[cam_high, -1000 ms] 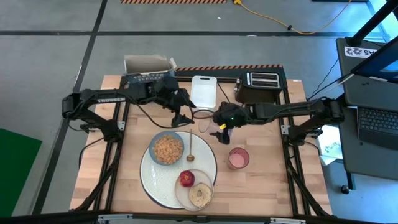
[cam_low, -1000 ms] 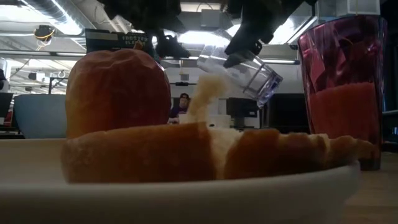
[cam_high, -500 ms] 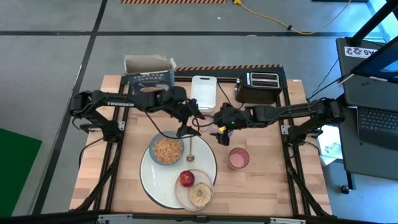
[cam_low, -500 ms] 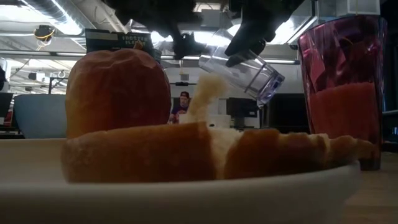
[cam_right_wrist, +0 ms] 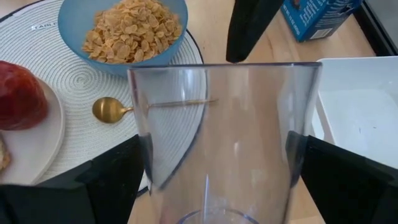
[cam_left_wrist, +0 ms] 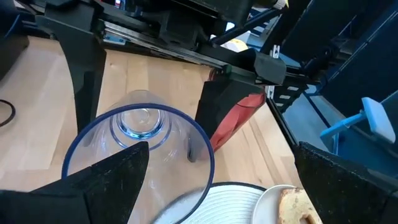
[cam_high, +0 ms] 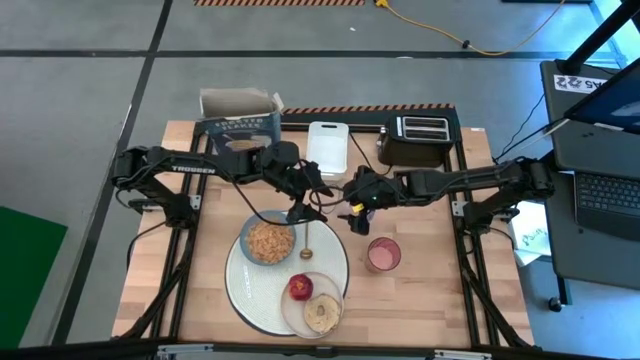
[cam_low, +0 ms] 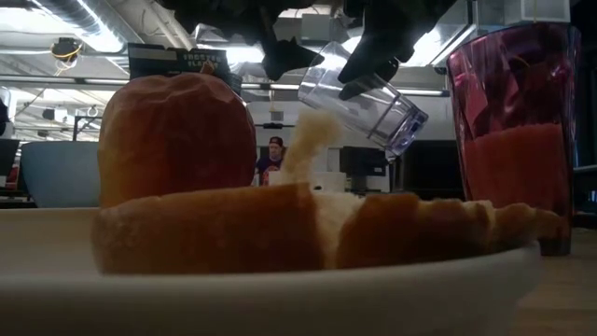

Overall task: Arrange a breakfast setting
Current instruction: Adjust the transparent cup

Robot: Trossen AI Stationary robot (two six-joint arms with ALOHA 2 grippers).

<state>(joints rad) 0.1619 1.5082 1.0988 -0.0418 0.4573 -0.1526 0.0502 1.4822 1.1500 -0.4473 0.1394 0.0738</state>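
A clear blue-tinted cup (cam_right_wrist: 227,137) hangs tilted above the table's middle, between the fingers of my right gripper (cam_high: 352,205). Its mouth (cam_left_wrist: 140,158) faces my left gripper (cam_high: 303,200), which stands open just in front of the rim. Below, the big white plate (cam_high: 240,295) carries the blue bowl (cam_high: 268,240) of cereal, the gold metal spoon (cam_high: 307,240) and the small cream plate (cam_high: 335,300). The red apple (cam_high: 300,288) and the bread round (cam_high: 322,314) lie on the cream plate. A red-tinted cup (cam_high: 383,255) with a pink drink stands to the plate's right. My right gripper pinches the clear cup's wall (cam_right_wrist: 146,155) on two opposite sides. Its fingers (cam_left_wrist: 214,118) lie along the cup, coming slanting down from the table's right. The cup hangs clear of the table, mouth up and toward the left, base (cam_low: 403,126) lower. My left gripper has one finger (cam_low: 284,61) close to the cup's rim (cam_low: 306,82); whether it touches I cannot tell.
At the table's far edge stand a black toaster (cam_high: 415,140), a white tray (cam_high: 327,145) and a blue cereal box (cam_high: 238,127) before a cardboard box (cam_high: 238,102). A person (cam_low: 272,154) shows far behind the table.
My left gripper has gone toward the table's right and front, up to the clear cup's mouth, tipping as it went, and stays open. My right gripper has kept still with the cup.
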